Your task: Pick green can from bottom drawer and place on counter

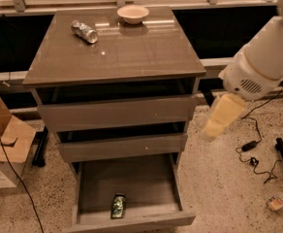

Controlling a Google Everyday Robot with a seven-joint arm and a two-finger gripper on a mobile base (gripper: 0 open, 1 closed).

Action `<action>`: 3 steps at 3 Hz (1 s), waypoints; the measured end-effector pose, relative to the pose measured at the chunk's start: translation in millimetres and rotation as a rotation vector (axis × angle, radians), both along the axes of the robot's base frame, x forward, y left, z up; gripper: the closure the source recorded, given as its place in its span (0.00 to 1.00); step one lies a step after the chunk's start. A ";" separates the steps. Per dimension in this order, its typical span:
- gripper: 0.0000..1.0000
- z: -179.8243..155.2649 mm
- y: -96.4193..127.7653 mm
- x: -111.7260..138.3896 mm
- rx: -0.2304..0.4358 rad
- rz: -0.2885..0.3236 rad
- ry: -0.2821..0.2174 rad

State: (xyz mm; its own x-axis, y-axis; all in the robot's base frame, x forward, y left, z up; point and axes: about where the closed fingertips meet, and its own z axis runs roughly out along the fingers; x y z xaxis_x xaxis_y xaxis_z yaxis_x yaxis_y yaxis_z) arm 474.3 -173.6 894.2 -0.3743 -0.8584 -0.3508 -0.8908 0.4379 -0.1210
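Note:
The green can (pixel 118 205) lies on its side in the open bottom drawer (pixel 132 222), near the front wall and left of the middle. The counter (pixel 127 52) is the glossy grey-brown top of the cabinet. My gripper (pixel 212 129) hangs as a cream-coloured part under the white arm (pixel 262 62), to the right of the cabinet at the height of the two upper drawers. It is well above the green can, to its right, and holds nothing that I can see.
A silver-grey can (pixel 85 31) lies on the counter at the back left, and a pale bowl (pixel 133 13) stands at the back middle. An open cardboard box (pixel 6 147) stands on the floor at the left. Cables (pixel 250 152) and a small bottle (pixel 277 200) lie on the floor at the right.

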 end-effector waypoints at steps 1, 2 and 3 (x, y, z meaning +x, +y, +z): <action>0.00 -49.6 7.7 19.3 0.056 -0.167 0.043; 0.00 -49.0 9.4 21.9 0.078 -0.228 0.048; 0.00 -48.9 9.4 21.9 0.078 -0.228 0.048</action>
